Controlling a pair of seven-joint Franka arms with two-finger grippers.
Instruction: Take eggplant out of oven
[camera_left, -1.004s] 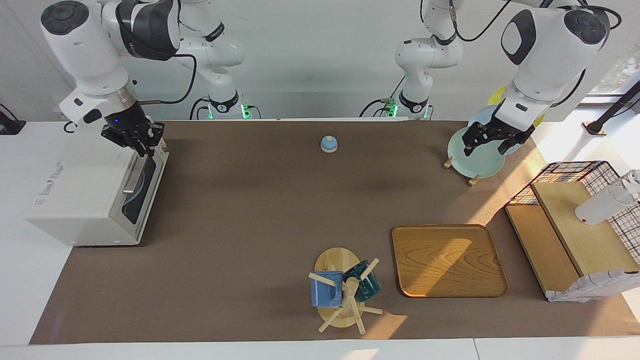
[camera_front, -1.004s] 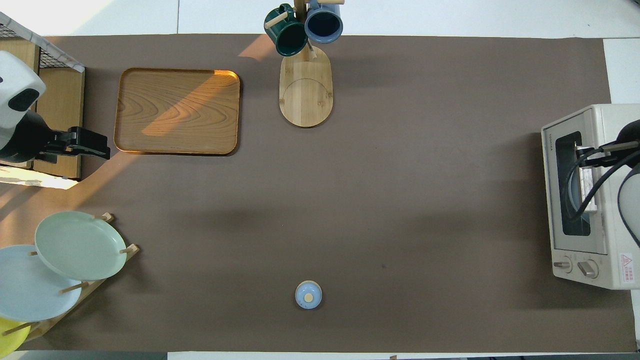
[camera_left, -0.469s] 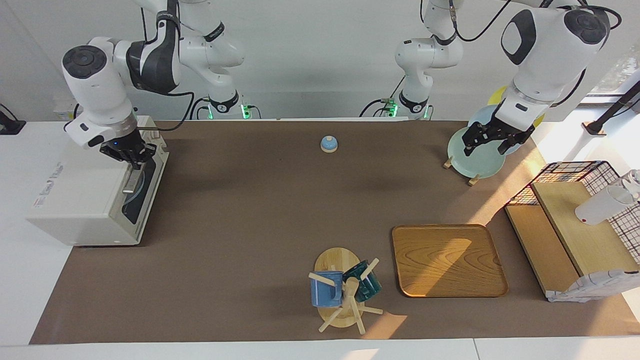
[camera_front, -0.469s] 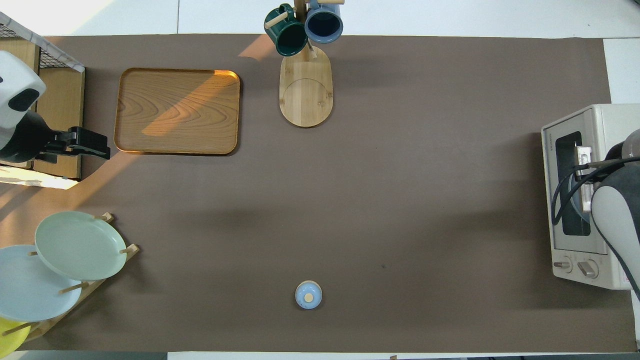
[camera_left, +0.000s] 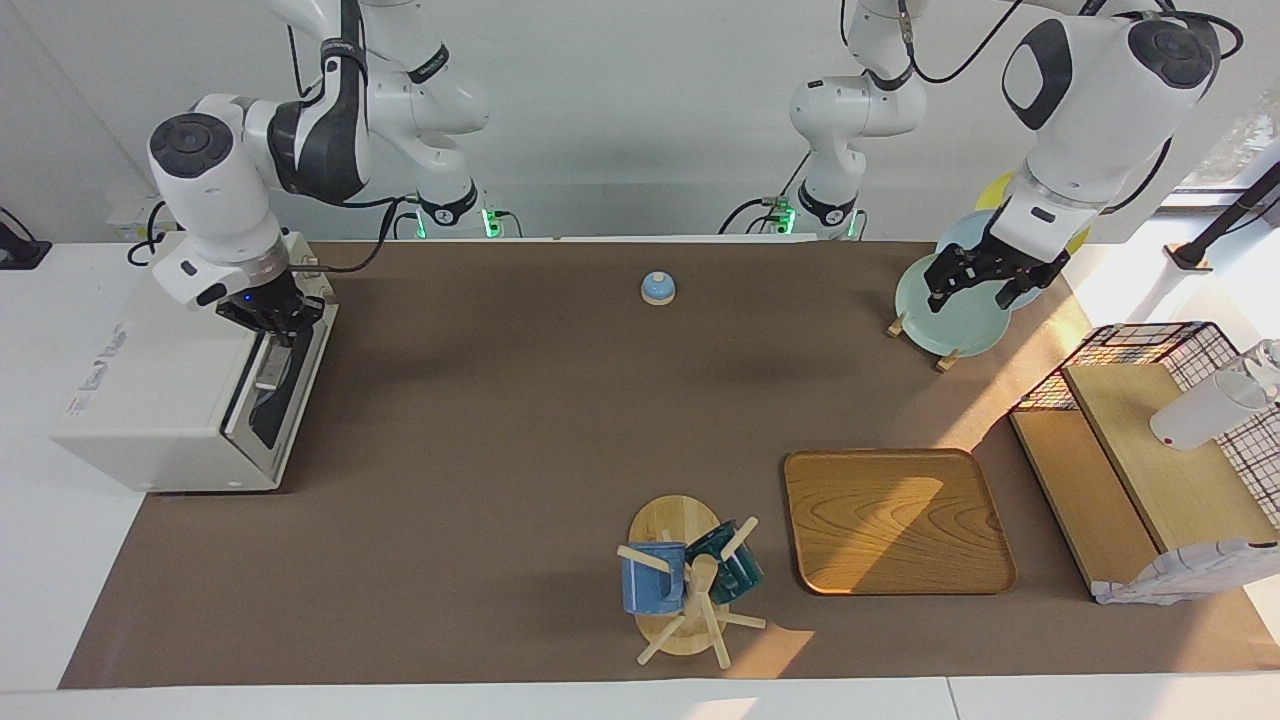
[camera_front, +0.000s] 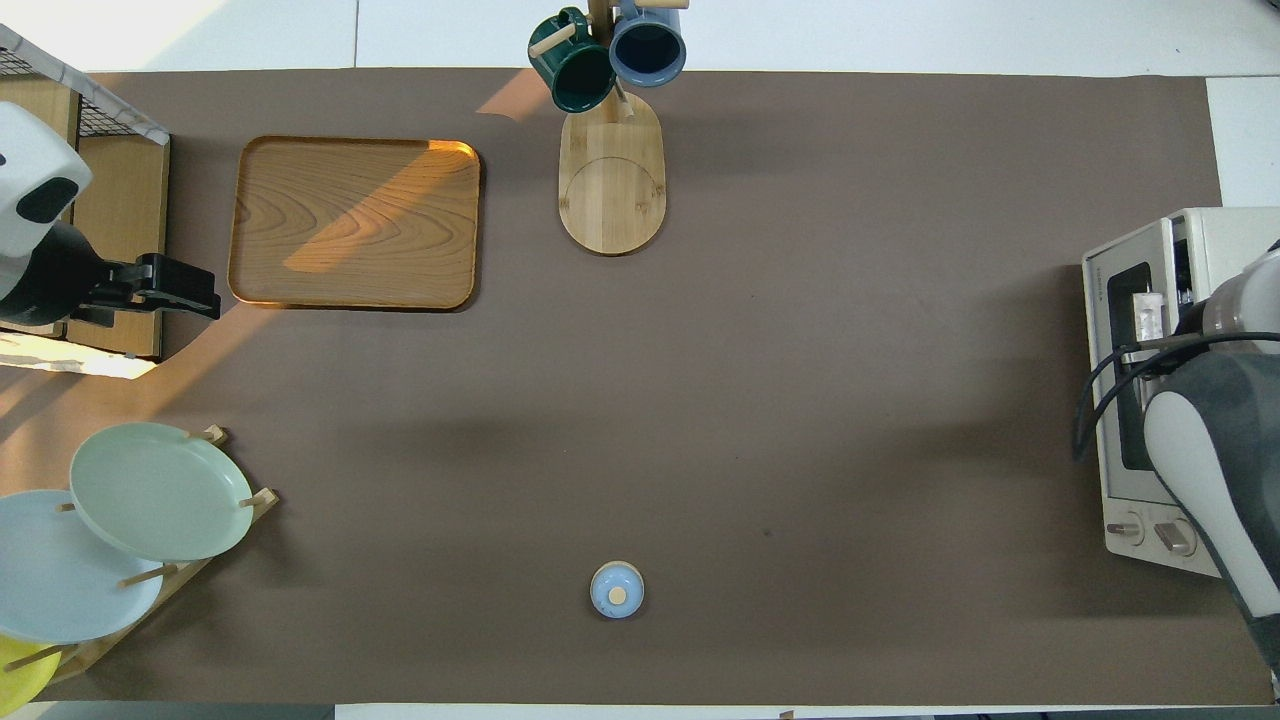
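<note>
Nearest the robots, a small blue bell (camera_left: 657, 288) is left standing alone on the brown mat (camera_left: 520, 420), and the plates (camera_left: 950, 300) are propped upright in a wooden rack toward the left arm's end, so that each can be lifted by its rim. Over that rack the left gripper (camera_left: 985, 285) is held in the air with its fingers spread and nothing between them; this arm appears to be waiting. At the right arm's end, the oven (camera_left: 170, 390) is set with its glass door facing along the table, so that the door can be swung down onto open mat. The right gripper (camera_left: 272, 318) is pressed against the top of that door beside the metal handle (camera_left: 268, 368), clenched shut; whether the handle itself is pinched cannot be told. In the overhead view a dark gap shows along the door's top edge, which suggests the door is just cracked open. The eggplant is not visible in either view and is judged to lie inside the oven, hidden by the dark glass. Farther out, a wooden tray (camera_left: 895, 520) lies flat, a likely landing place, beside a mug stand (camera_left: 685, 580) carrying two mugs.
</note>
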